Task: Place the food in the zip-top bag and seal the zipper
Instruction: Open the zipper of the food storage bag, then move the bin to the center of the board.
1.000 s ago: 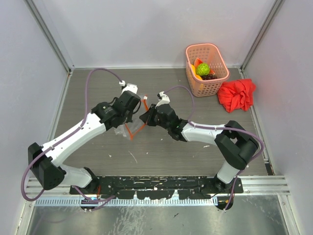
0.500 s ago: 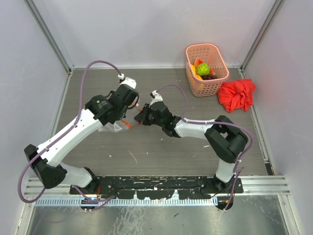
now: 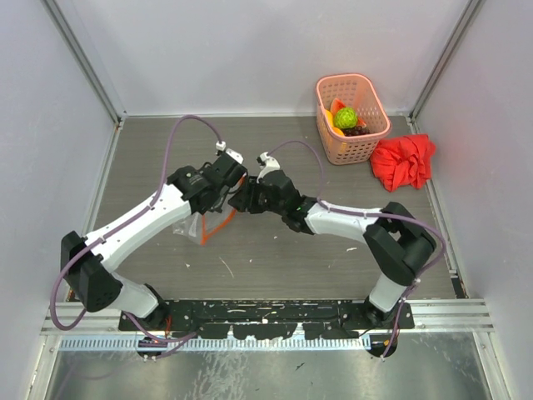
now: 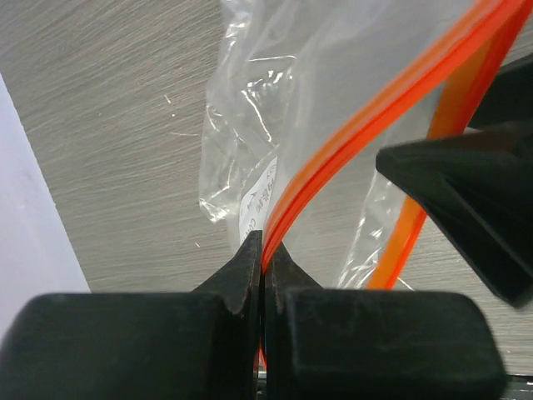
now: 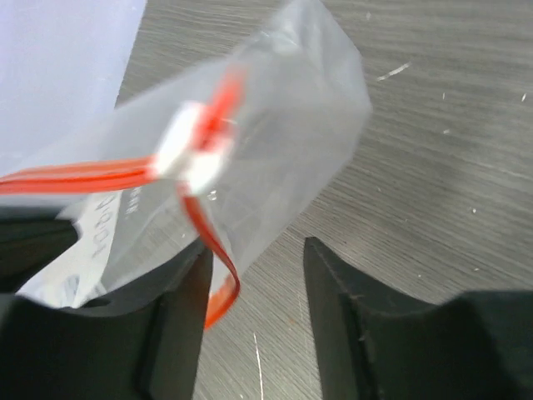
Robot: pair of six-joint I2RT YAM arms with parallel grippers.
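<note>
Left gripper (image 4: 263, 250) is clamped on the zipper (image 4: 375, 107); right gripper (image 5: 254, 258) stands agape just under the bag (image 5: 283, 125).
The bag is at mid-bench (image 3: 275, 267), clear, crinkled and limp, with a white slider (image 5: 193, 154) on the strip. The thin strip could slip from the pinch, or the right gripper could catch only sagging film. Food (image 3: 346, 117) sits in the basket (image 3: 372, 137), well apart.
</note>
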